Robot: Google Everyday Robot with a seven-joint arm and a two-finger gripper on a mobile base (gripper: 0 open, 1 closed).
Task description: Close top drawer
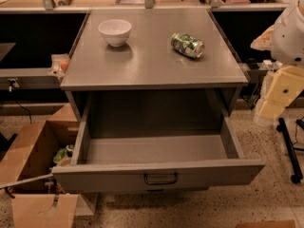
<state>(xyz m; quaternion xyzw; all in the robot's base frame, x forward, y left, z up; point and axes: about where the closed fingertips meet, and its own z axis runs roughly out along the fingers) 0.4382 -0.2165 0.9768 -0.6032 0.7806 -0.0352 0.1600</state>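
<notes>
The top drawer (99,175) of the grey metal cabinet (152,65) is pulled far out toward me. Its inside looks bare. The flat front panel carries a small dark loop handle (160,178) at its centre. My arm's white shell (290,27) and pale gripper (279,95) hang at the right edge of the view, beside the cabinet's right side. The gripper is higher than the drawer opening and apart from the drawer.
A white bowl (114,31) and a green can (187,44) lying on its side rest on the cabinet top. An open cardboard box (28,156) stands on the floor to the left of the drawer. A black stand leg (289,151) is at the right. Desks run behind.
</notes>
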